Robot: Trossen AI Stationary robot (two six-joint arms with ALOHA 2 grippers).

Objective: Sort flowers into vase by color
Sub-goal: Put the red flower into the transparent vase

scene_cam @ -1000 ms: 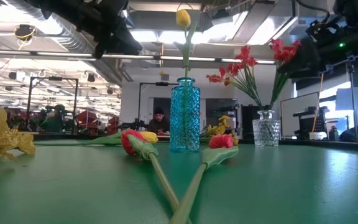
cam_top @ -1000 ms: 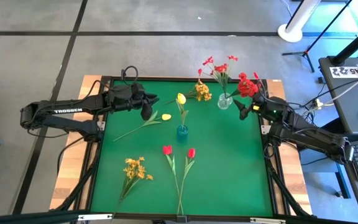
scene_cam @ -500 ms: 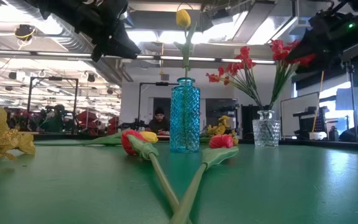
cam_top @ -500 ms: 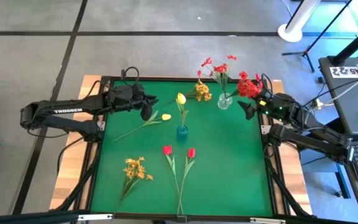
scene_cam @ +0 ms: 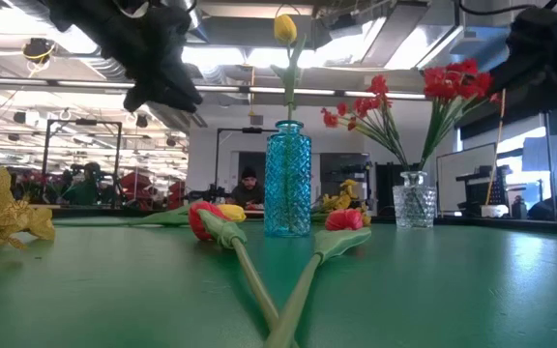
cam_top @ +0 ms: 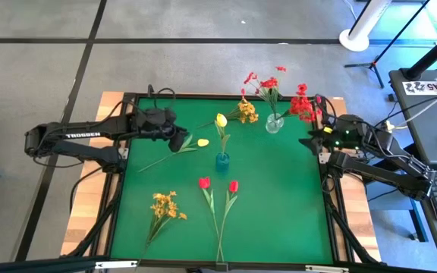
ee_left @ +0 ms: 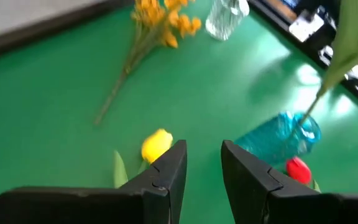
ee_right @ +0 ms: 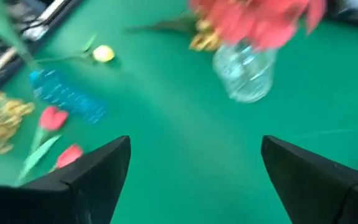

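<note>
From above, the green counter (cam_top: 279, 212) has its widest bare stretch on the right half, near side. The left end effector (cam_top: 182, 141) hangs over the far left part, just beside a yellow tulip (cam_top: 202, 142) lying flat with its stem running toward the near left. The right end effector (cam_top: 307, 142) sits at the right edge, near the clear vase (cam_top: 275, 123) that holds the red sprays (cam_top: 268, 82). A blue vase (cam_top: 222, 160) stands mid-counter with one yellow tulip upright in it. Two red tulips (cam_top: 218, 185) lie near the front edge, stems meeting toward it. A yellow-orange cluster (cam_top: 165, 206) lies near the front left corner, and a second orange cluster (cam_top: 245, 112) lies at the far edge beside the clear vase.

At counter height, the blue vase (scene_cam: 287, 179) stands centre, the clear vase (scene_cam: 413, 200) to its right, and the red tulips (scene_cam: 206, 220) lie in front. The counter in the foreground is bare apart from their stems. Behind is a lit room with a seated person (scene_cam: 248, 186).

The left wrist view shows its fingers (ee_left: 166, 171) partly parted with nothing between them, above the yellow tulip (ee_left: 155, 145); open green lies all round it.

The right wrist view shows its fingers (ee_right: 92, 171) spread wide and empty, with bare green between them and the clear vase (ee_right: 246, 73).
</note>
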